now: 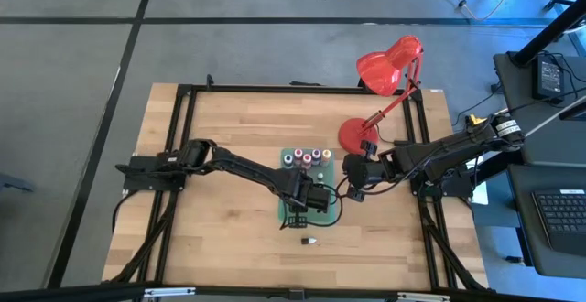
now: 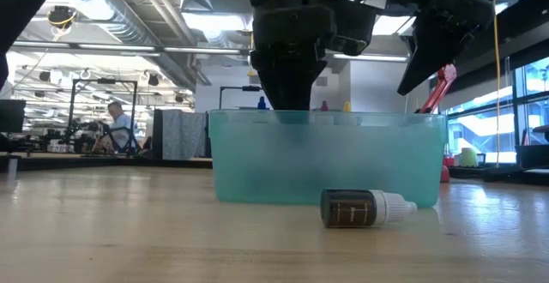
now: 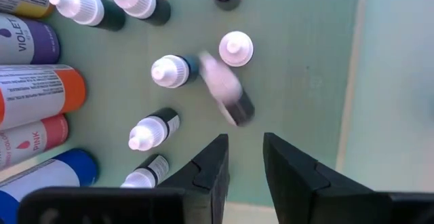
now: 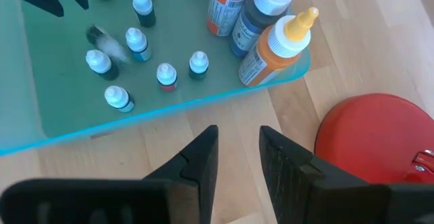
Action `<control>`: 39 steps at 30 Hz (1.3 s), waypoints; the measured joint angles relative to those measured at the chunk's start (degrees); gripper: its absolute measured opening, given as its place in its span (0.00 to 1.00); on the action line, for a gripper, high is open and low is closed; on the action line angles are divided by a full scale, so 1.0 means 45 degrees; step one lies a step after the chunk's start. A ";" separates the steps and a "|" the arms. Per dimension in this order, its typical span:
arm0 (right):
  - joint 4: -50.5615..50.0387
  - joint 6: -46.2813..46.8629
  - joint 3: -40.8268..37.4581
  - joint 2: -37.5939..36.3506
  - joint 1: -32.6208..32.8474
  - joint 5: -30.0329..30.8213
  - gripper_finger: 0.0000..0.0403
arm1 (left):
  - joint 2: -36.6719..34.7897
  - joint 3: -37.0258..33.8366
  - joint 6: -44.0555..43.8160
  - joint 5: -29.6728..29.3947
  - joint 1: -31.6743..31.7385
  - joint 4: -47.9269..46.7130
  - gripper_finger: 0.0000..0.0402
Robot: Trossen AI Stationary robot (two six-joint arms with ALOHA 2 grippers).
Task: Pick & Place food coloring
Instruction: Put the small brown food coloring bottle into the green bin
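Small food coloring bottles with white caps stand upright on the floor of a teal tray. My left gripper hangs over the tray, pointing down, open, nothing between its fingers. Just beyond its fingertips a small dark bottle shows blurred and tilted among the standing ones; it also shows in the right wrist view. Another dark bottle lies on its side on the table before the tray's near wall. My right gripper waits open over bare wood at the tray's right edge.
Larger bottles, orange, red and others, stand at the tray's far end. A red desk lamp has its round base on the table, right of the tray, close to my right gripper. Bare wood lies to the left and near side.
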 joint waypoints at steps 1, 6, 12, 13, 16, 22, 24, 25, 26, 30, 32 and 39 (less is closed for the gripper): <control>-0.0016 0.0002 0.0000 0.0000 -0.0001 0.0000 0.27 | 0.0000 0.0000 0.0001 0.0002 0.0000 0.0000 0.23; -0.0041 -0.0002 0.0000 0.0000 -0.0003 0.0000 0.27 | -0.0001 0.0000 0.0004 0.0006 0.0000 -0.0030 0.26; -0.0047 0.0002 0.0000 0.0000 -0.0002 0.0000 0.27 | -0.0166 0.0000 0.0006 0.0002 0.0000 -0.0199 0.26; -0.0050 0.0002 0.0000 0.0000 0.0001 0.0000 0.27 | -0.0197 0.0000 0.0006 0.0003 0.0000 -0.0241 0.26; -0.0050 0.0002 0.0000 0.0000 0.0001 0.0000 0.27 | -0.0463 -0.0003 0.0008 -0.0011 -0.0003 -0.0771 0.26; -0.0031 -0.0052 0.0000 0.0000 0.0253 0.0109 0.27 | -0.2391 -0.0371 0.0019 -0.2106 -0.0400 -0.1504 0.26; 0.0020 -0.0030 0.0000 0.0000 0.0706 0.0439 0.27 | -0.3333 -0.1200 0.0211 -0.2900 -0.0628 -0.0500 0.26; 0.0043 0.0019 0.0000 0.0000 0.0991 0.0701 0.27 | -0.3815 -0.1762 0.0362 -0.2924 -0.0697 0.0246 0.27; 0.0047 0.0099 0.0000 0.0000 0.1313 0.0973 0.27 | -0.4351 -0.2455 0.0491 -0.2787 -0.0788 0.1132 0.27; 0.0059 0.0819 0.0000 0.0000 0.2919 0.2139 0.27 | -0.6625 -0.5944 0.0819 -0.1530 -0.1119 0.5429 0.26; 0.0090 0.1203 0.0000 0.0000 0.3801 0.2794 0.27 | -0.7656 -0.7842 0.0821 -0.1442 -0.1348 0.7748 0.26; 0.2359 0.0732 0.0000 0.0214 0.6968 0.4755 0.27 | -1.0147 -1.4025 0.1700 -0.2755 -0.2498 1.6859 0.27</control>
